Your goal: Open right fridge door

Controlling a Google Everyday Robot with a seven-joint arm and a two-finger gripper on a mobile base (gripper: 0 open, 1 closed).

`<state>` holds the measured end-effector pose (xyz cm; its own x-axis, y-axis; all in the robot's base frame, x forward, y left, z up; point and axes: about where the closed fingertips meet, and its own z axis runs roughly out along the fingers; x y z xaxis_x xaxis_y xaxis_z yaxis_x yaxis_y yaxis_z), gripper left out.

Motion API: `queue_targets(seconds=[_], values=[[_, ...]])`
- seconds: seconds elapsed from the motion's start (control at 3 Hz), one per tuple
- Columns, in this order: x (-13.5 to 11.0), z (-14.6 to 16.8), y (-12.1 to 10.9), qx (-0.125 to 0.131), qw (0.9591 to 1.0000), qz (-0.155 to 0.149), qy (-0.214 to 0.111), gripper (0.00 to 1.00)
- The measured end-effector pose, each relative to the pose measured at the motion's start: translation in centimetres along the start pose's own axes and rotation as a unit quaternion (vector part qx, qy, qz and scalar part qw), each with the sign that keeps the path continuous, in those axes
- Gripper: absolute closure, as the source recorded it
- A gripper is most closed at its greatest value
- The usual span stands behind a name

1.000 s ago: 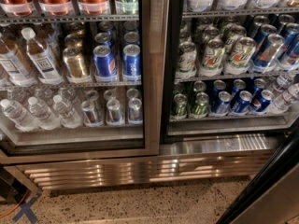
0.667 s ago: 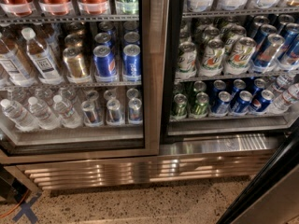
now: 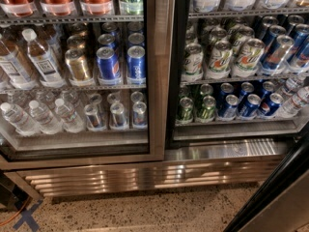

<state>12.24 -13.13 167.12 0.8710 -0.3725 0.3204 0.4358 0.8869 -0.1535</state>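
Nothing has shifted since the earlier frames; the scene sits just as it did. The right fridge door [image 3: 284, 208], a brushed-steel frame with a black gasket edge, stands swung out toward the near right corner, its dark edge cutting diagonally across that corner. Behind it the right compartment lies uncovered, with green-and-white soda cans [image 3: 219, 57] on one wire shelf and blue and green cans [image 3: 227, 105] below. To the left, the matching steel-framed glass door [image 3: 157, 81] is closed over clear plastic water bottles [image 3: 38, 117] and blue cans [image 3: 118, 62]. A louvred steel grille [image 3: 145, 175] runs beneath, above the speckled floor [image 3: 145, 211]. The gripper is outside the view, so its state cannot be told.
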Motion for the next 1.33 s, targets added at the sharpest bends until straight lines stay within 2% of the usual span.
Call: queue_targets(seconds=[1.33], values=[[0.00,0.00,0.00,0.000,1.0000,0.000,0.000,0.00]])
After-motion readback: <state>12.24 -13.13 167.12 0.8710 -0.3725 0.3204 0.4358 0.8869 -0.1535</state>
